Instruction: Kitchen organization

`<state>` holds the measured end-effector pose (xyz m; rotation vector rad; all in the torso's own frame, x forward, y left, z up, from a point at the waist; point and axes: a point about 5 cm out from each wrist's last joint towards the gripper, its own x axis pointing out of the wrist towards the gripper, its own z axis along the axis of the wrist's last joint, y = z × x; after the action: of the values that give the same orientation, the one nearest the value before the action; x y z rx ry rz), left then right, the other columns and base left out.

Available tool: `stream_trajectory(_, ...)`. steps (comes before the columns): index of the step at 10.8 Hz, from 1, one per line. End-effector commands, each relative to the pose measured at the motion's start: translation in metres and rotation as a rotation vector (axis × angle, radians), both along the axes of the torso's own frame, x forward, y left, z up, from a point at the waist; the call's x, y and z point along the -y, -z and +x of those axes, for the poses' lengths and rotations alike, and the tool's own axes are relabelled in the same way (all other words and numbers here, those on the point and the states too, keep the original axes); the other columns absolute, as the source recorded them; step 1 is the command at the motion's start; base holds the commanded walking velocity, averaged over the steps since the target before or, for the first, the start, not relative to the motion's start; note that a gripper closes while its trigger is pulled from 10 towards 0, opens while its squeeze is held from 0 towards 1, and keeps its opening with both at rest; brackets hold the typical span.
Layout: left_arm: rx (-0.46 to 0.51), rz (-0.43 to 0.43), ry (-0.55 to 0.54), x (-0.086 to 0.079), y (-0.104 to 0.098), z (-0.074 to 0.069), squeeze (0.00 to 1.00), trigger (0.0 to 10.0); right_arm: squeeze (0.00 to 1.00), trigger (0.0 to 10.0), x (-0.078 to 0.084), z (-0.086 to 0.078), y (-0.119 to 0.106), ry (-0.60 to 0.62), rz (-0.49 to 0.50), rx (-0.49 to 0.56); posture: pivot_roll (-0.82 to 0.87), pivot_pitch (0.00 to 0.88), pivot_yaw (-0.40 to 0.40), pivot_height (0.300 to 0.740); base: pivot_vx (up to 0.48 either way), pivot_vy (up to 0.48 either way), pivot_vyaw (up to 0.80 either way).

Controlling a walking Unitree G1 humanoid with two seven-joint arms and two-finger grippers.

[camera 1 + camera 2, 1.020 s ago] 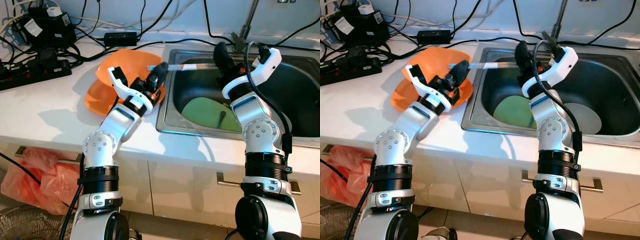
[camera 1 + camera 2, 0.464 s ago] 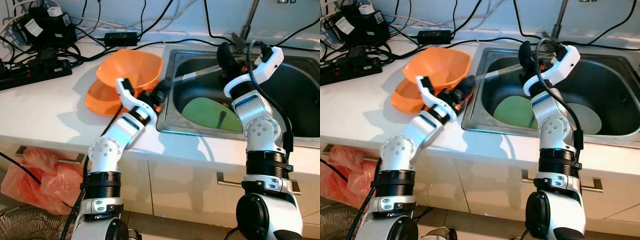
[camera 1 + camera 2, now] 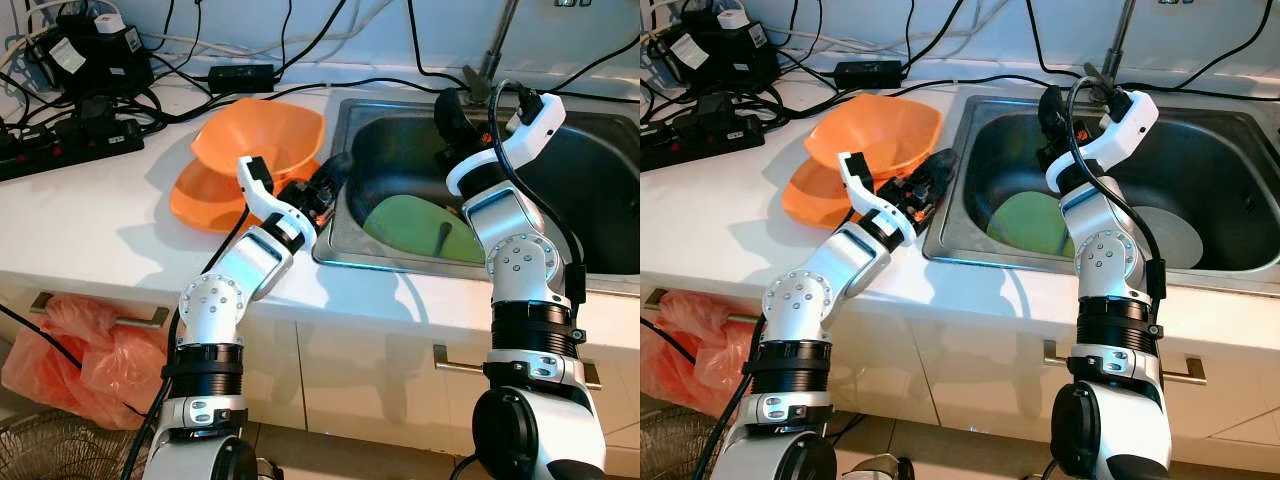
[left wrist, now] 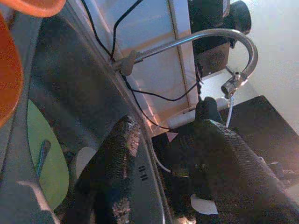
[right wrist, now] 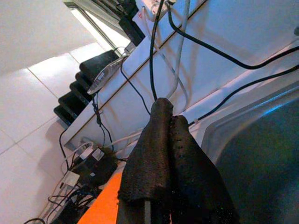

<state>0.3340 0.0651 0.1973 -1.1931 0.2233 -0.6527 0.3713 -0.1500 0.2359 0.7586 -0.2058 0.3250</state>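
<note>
- The left gripper (image 3: 335, 172) is hanging open and empty at the sink (image 3: 600, 262) rim; the utensil it held has gone.
- The right gripper (image 3: 447, 108), fingers pressed together, is hovering above the green plate (image 3: 405, 222).
- Orange bowls (image 3: 262, 135) are sitting on the counter (image 3: 90, 210).

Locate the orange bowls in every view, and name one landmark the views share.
Left eye: orange bowls on the counter, left of the sink.
Right eye: same spot.
Left wrist: orange edge beside the sink wall.
Right wrist: orange patch beside the right claw.
Shared landmark: the steel sink.
</note>
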Motion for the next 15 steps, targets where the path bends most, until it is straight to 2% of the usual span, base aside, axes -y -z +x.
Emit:
stream_trajectory(1,0.015,0.002,0.034,0.010,-0.002,-0.004,1.00,10.0,0.00,0.0,0.001,0.001,-0.002,0.015,-0.014,-0.001,0.06,0.057,0.039,0.740,0.000,0.000,0.00)
stream_trajectory(3,0.037,0.027,0.039,0.009,-0.004,-0.005,1.00,10.0,0.00,0.0,0.001,0.001,-0.001,0.016,-0.016,-0.002,0.07,0.054,0.039,0.740,0.000,0.000,0.00)
stream_trajectory(4,0.079,0.086,0.034,0.010,-0.007,-0.005,1.00,10.0,0.00,0.0,0.001,0.001,0.000,0.015,-0.026,-0.004,0.07,0.053,0.039,0.740,0.000,0.000,0.00)
stream_trajectory(5,0.148,0.203,0.016,0.012,-0.012,-0.007,1.00,10.0,0.00,0.0,0.001,0.000,0.004,0.011,-0.087,-0.013,0.07,0.051,0.039,0.740,0.000,0.000,0.00)
stream_trajectory(6,0.244,0.351,-0.010,0.013,-0.016,-0.008,1.00,10.0,0.00,9.4,-0.001,-0.004,0.011,-0.009,-0.189,-0.013,0.07,0.050,0.036,0.740,0.000,0.000,0.00)
stream_trajectory(7,0.297,0.425,-0.034,0.013,-0.019,-0.008,1.00,10.0,0.00,10.0,-0.002,-0.008,0.015,-0.025,-0.281,-0.011,0.07,0.049,0.035,0.740,0.000,0.000,0.00)
stream_trajectory(8,0.405,0.590,-0.109,0.009,-0.025,-0.005,1.00,10.0,0.00,10.0,-0.003,-0.016,0.023,-0.066,-0.470,0.011,0.07,0.048,0.034,0.740,0.000,0.000,0.00)
stream_trajectory(9,0.481,0.713,-0.174,0.003,-0.029,-0.002,1.00,10.0,0.00,10.0,-0.002,-0.023,0.027,-0.103,-0.576,0.025,0.07,0.046,0.036,0.740,0.000,0.000,0.00)
stream_trajectory(10,0.516,0.780,-0.212,-0.001,-0.030,0.000,1.00,10.0,0.00,10.0,0.000,-0.028,0.028,-0.119,-0.633,0.041,0.07,0.046,0.037,0.740,0.000,0.000,0.00)
stream_trajectory(11,0.590,0.897,-0.271,-0.008,-0.029,0.004,1.00,10.0,1.00,10.0,0.006,-0.033,0.029,-0.125,-0.662,0.050,0.07,0.045,0.041,0.740,0.000,0.000,0.00)
stream_trajectory(13,0.677,1.031,-0.403,-0.022,-0.029,0.010,1.00,10.0,1.00,10.0,0.016,-0.040,0.034,-0.111,-0.694,0.044,0.06,0.045,0.046,0.740,0.000,0.000,0.00)
stream_trajectory(15,0.733,1.121,-0.522,-0.030,-0.031,0.010,1.00,10.0,1.00,10.0,0.015,-0.044,0.037,-0.113,-0.698,0.040,0.07,0.047,0.048,0.740,0.000,0.000,0.00)
